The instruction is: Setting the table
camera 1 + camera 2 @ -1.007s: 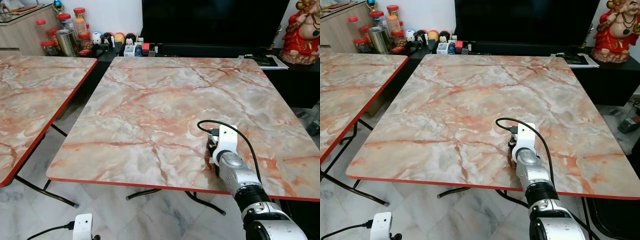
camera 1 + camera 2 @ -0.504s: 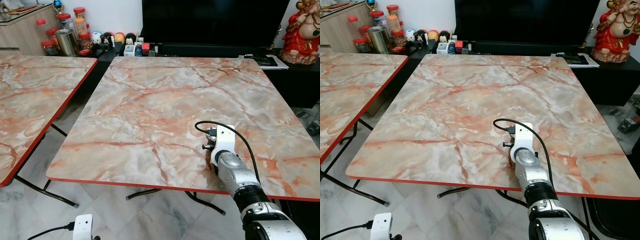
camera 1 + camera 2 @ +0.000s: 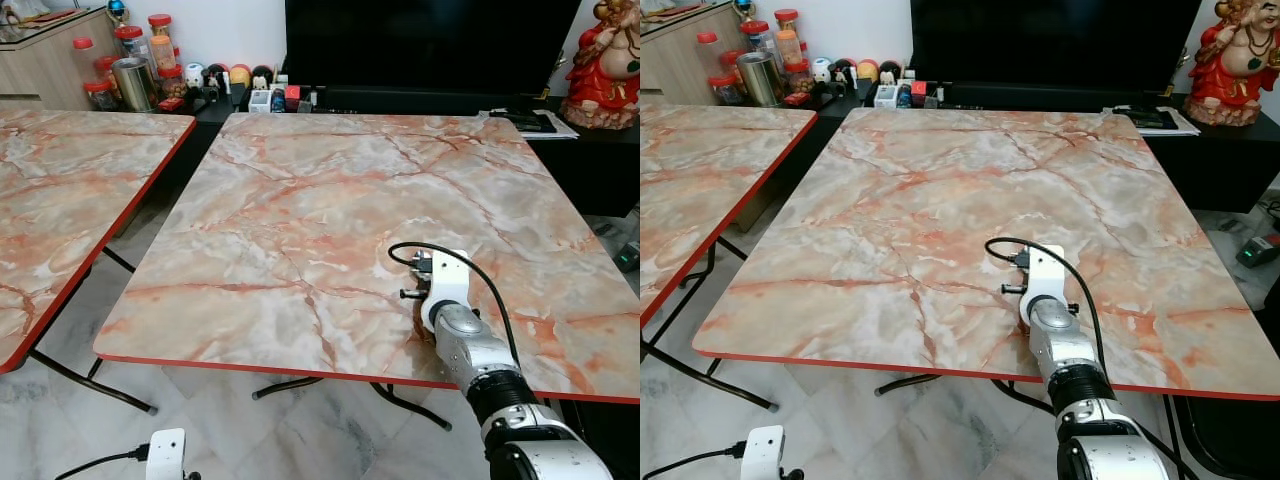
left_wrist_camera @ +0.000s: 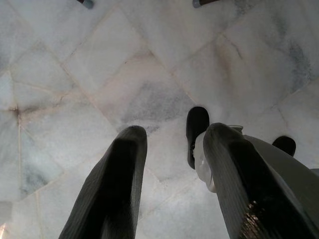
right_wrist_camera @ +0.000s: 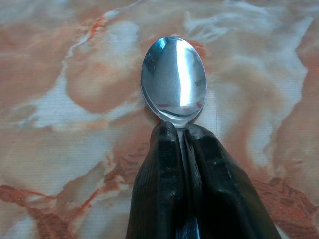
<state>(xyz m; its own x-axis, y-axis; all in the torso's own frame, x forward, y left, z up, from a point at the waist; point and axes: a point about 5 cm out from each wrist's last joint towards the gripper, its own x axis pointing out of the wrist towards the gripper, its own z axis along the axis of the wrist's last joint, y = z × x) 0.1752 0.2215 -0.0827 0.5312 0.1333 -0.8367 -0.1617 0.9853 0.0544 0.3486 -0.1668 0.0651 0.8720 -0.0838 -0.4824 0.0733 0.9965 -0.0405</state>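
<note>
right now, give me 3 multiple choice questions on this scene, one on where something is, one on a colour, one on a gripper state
1. Where is the right gripper?
A. Over the marble table's near right part
B. Beside the jars
C. Down by the floor

2. What colour is the edge band of the table?
A. Blue
B. Red
C. Black

3. What is the right gripper doing?
A. Open, holding nothing
B. Shut on a fork
C. Shut on the spoon

Answers:
1. A: the head views show the right arm reaching over the table's near right part.
2. B: a red band runs along the tabletop's front and left sides.
3. C: the right wrist view shows the fingers pinched on the spoon's neck, its bowl sticking out past them above the marble.
</note>
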